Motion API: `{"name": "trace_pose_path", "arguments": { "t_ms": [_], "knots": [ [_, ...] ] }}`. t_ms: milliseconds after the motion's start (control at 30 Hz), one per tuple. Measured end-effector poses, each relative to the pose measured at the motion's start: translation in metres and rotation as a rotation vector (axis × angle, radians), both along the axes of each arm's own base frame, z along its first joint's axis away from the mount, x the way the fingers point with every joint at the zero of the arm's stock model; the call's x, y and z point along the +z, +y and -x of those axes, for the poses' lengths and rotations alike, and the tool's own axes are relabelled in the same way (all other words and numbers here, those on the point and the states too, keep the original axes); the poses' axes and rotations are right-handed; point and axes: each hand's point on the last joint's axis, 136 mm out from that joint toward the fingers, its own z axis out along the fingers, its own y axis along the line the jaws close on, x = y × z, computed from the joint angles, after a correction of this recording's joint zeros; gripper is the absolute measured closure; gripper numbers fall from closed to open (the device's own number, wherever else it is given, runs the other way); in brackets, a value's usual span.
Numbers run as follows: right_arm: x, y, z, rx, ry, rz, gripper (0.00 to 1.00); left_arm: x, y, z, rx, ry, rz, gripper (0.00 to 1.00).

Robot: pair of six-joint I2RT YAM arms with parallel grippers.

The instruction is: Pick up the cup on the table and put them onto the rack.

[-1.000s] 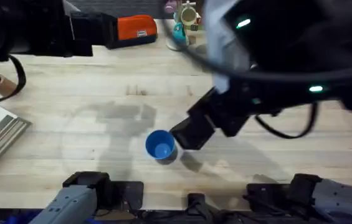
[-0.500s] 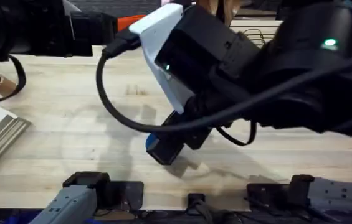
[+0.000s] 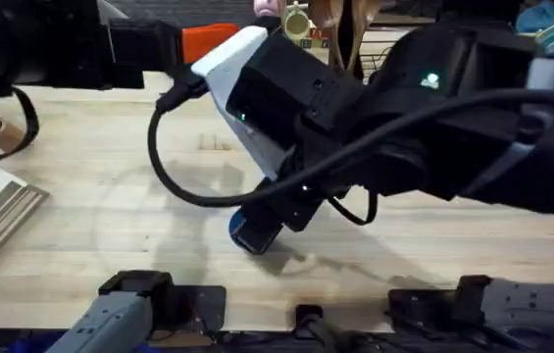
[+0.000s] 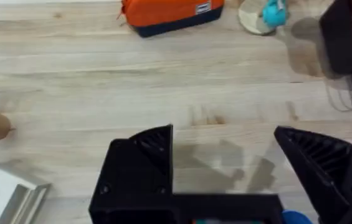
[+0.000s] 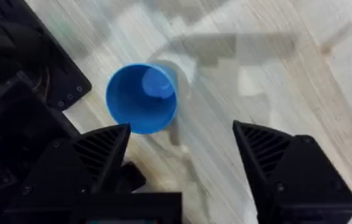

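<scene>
Standing upright, cup (image 5: 142, 98) beyond spread right claw (image 5: 182, 155).

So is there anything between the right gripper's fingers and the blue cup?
No. In the right wrist view, only bare wooden table and shadow separate the open right gripper from the upright blue cup.

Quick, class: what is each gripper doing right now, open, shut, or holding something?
Left gripper: open, holding nothing.
Right gripper: open above the blue cup, not gripping it.
</scene>
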Motion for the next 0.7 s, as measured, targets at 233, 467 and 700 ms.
{"name": "trace_pose_path", "arguments": {
  "t_ms": [233,467,700],
  "knots": [
    [0.002,0.004,-0.002,0.001,-0.010,-0.016,0.009,0.000,0.016,0.000,0.069,0.000,-0.062,0.008],
    [0.002,0.003,-0.005,-0.002,-0.025,-0.012,0.008,0.000,0.044,0.002,0.181,0.003,-0.081,0.008],
    [-0.010,0.005,-0.011,-0.011,-0.032,0.025,0.009,0.000,0.076,0.009,0.309,0.009,-0.090,0.008]
  ]
}}
